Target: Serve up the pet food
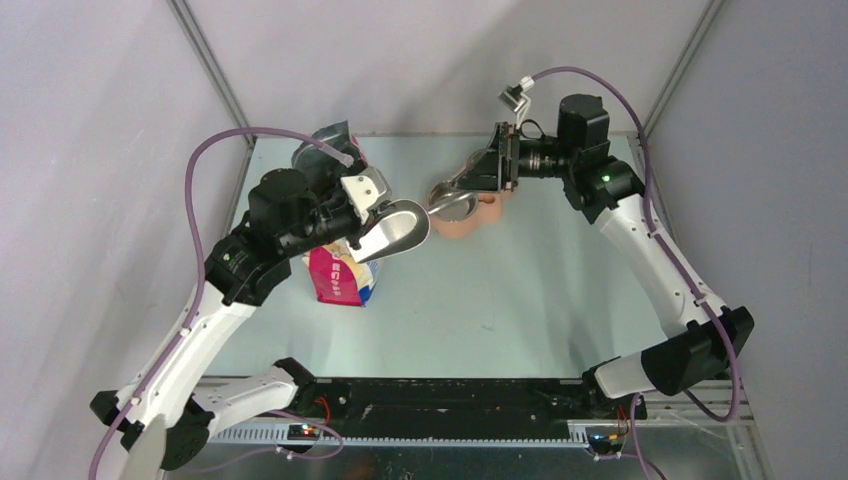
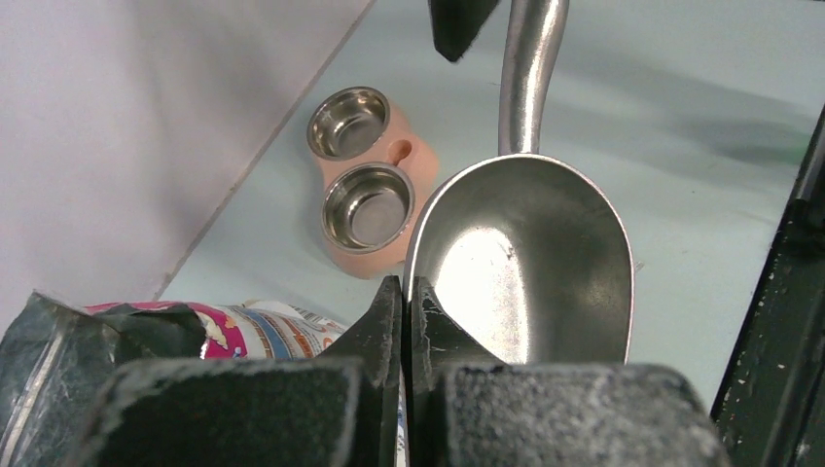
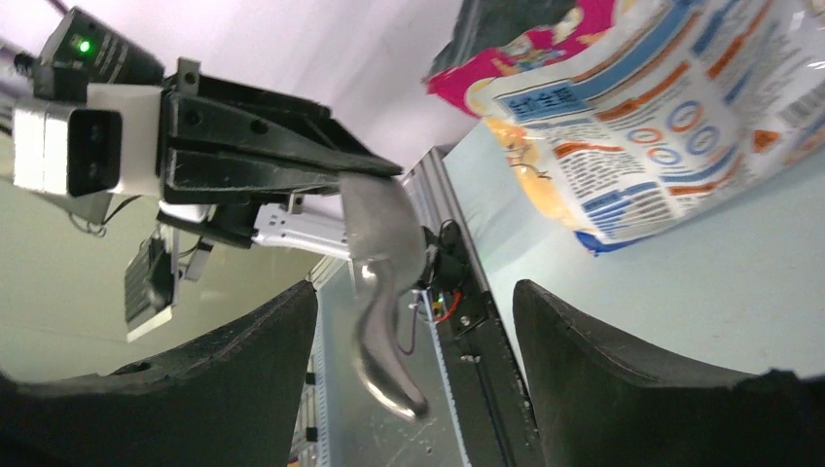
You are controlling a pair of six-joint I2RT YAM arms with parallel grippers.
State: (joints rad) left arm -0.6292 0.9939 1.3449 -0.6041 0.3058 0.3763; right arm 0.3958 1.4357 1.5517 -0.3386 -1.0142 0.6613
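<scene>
I am holding the left gripper (image 2: pixel 409 292) pinched tight on the rim of a grey metal scoop (image 2: pixel 525 258). Its fingers are pressing together with the thin edge of the scoop between them. The scoop's hollow is facing the left wrist camera and is showing only bare shiny metal. Its handle (image 2: pixel 530 68) is pointing away, toward the right arm.

My right gripper (image 1: pixel 462 185) is hanging spread wide, with the end of the handle between its fingers (image 3: pixel 603 360). It is hovering above a pink double bowl (image 2: pixel 365 185). I cannot tell whether it is touching the handle. Both steel cups of the bowl are showing bare metal.

I cannot see the pet food in any view. A pink, white and blue printed bag (image 1: pixel 340 275) is sitting on the pale table (image 1: pixel 520 290) under my left wrist. Its opening is hidden from me, so I cannot tell what is inside.
</scene>
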